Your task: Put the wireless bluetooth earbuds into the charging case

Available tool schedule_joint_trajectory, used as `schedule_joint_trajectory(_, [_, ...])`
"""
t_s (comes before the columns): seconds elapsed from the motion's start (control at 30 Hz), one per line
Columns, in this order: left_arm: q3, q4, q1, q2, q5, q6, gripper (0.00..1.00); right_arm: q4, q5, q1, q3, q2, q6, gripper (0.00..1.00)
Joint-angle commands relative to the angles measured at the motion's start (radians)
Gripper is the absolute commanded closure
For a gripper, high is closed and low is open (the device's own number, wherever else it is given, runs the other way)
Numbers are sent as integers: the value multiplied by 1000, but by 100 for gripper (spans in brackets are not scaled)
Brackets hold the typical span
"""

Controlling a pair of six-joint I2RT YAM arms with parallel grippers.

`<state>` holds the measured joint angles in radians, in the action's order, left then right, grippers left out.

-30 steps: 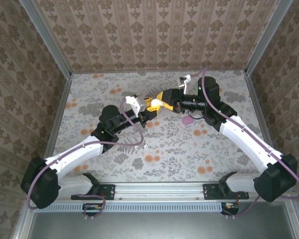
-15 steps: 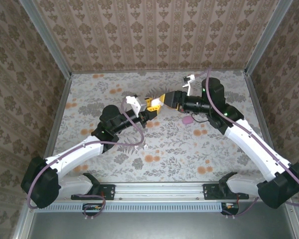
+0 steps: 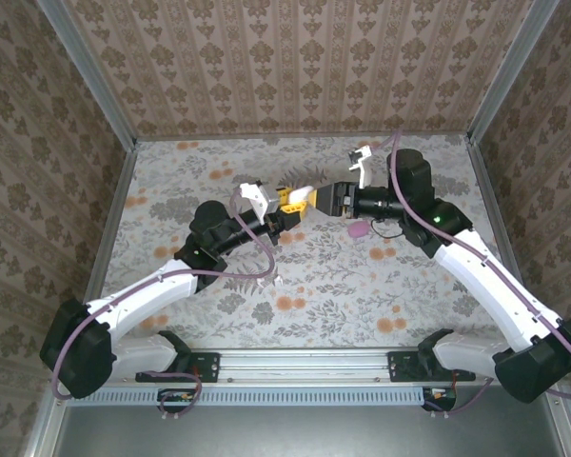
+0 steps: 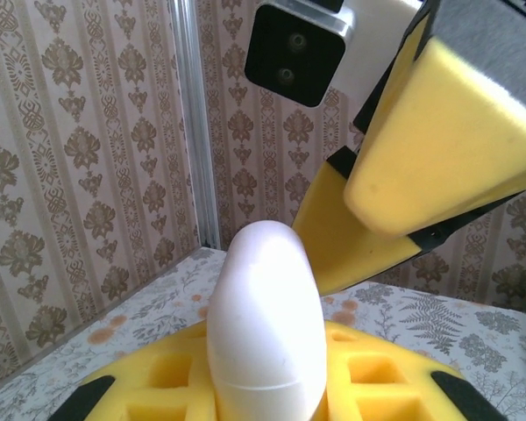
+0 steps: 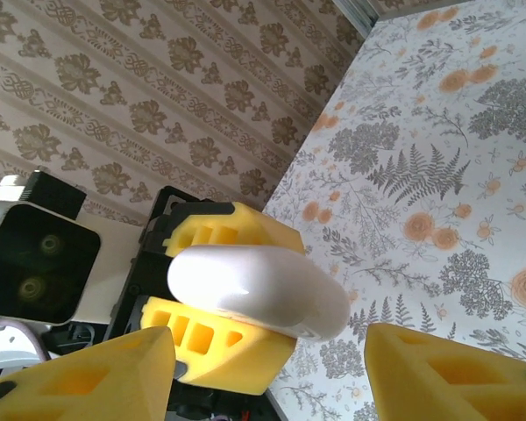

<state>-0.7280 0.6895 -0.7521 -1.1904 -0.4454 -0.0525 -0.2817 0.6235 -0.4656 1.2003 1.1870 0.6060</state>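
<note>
1. The left gripper (image 5: 212,289) is clamping the charging case (image 4: 263,320) between its yellow foam pads (image 5: 215,237), holding it above the patterned table (image 5: 473,175) near the middle of the workspace.
2. The case is sitting with its lid shut. In the left wrist view a thin seam is running across it near the clamped end, and the rounded free end is pointing toward the other arm.
3. The right gripper (image 5: 267,342) is standing partly open. Its two yellow fingers (image 5: 79,377) are spreading to either side of the free end, near it but not touching.
4. Judged step: the right gripper is lining up to take the free half and swing the lid open so the earbuds can go in.
5. The next move is calling for these checks:
   - The fingers are needing to land beyond the seam, on the free half only. Which half is the lid cannot be told from these views.
   - The opening pull is needing to follow the hinge arc, not a straight line.
   - The left clamp is needing to hold firm, since the glossy shell is likely slipping easily on foam.
6. A magenta oval lump (image 3: 359,229) is lying on the table just below the right wrist and is playing no part in this step.
</note>
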Motion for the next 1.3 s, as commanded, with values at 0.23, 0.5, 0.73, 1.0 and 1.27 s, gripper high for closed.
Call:
schedule_joint_trajectory(0.23, [-24, 55, -1, 21, -26, -25, 78, -43, 5, -3, 44, 25, -30, 39])
schedule_joint_trajectory(0.5, [-21, 53, -1, 22, -15, -23, 78, -71, 38, -4, 53, 43, -54, 38])
schedule_joint_trajectory(0.73, [-22, 53, 0, 20, -26, -23, 78, -51, -33, -4, 41, 37, -33, 38])
schedule_joint_trajectory(1.0, [-37, 25, 1, 18, -68, -13, 78, 92, -89, -2, 20, 43, 97, 39])
schedule_joint_trajectory(1.27, [-33, 27, 1, 20, -69, -13, 78, 104, -103, -3, 43, 50, 113, 37])
